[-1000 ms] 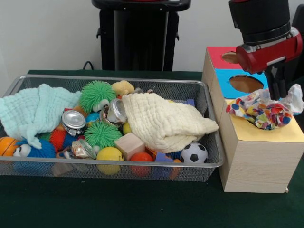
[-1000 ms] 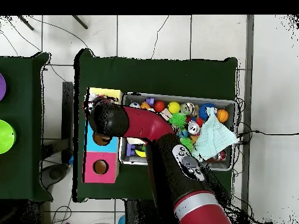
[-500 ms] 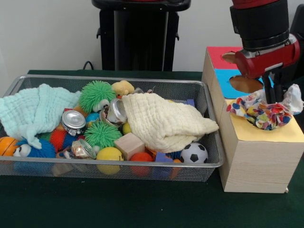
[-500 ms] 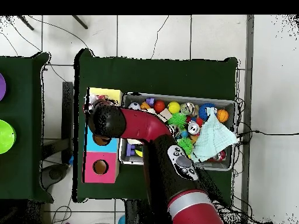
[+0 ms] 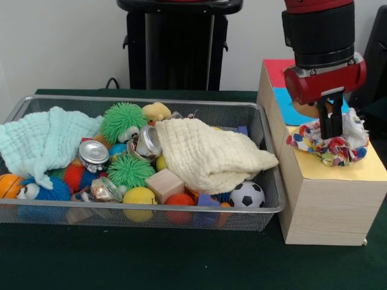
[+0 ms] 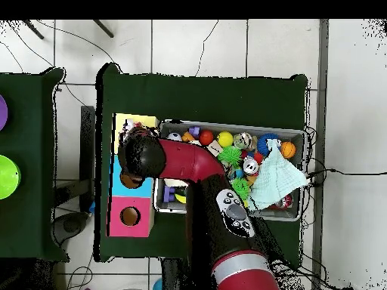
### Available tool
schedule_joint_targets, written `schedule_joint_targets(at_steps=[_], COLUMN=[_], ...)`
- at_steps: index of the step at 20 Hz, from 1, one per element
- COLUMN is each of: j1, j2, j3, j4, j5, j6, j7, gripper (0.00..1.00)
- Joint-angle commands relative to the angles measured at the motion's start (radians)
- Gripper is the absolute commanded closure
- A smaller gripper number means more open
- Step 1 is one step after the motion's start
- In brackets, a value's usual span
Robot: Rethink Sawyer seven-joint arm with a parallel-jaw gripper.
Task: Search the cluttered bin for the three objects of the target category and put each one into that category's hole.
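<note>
The multicolored cloth (image 5: 329,144) sits bunched over the hole in the yellow panel (image 5: 344,169) of the wooden box (image 5: 326,205). The gripper (image 5: 331,128) presses straight into it, apparently stuffing it in; its fingers are closed. The bin (image 5: 266,139) lies at 3 o'clock, with open room overhead.

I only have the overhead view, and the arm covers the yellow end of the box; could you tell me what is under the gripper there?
Observer: A crinkly multicoloured bag lies bunched on the yellow panel, with the gripper down in its middle.
Operator: Thank you. Is the bag inside the hole?
Observer: Not fully. Most of the bag shows above the panel, and it hides the hole from the front view.
</note>
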Motion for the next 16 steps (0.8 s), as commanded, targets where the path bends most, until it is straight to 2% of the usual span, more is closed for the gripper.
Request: schedule_joint_targets(at_steps=[1,3,7,9,16], j1=[0.006,0.009,-0.059,-0.084,-0.119], j2=[0.074,0.09,0.176,0.217,0.259], j3=[-0.059,-0.061,0.033,0.069,0.12], j4=[-0.068,-0.071,-0.028,-0.021,-0.022], j5=[-0.051,-0.054,-0.014,-0.022,-0.022], j6=[0.068,0.051,0.003,-0.041,-0.039], j7=[0.119,0.12,0.124,0.112,0.112], gripper=[1.0,1.0,1.0,1.0,1.0])
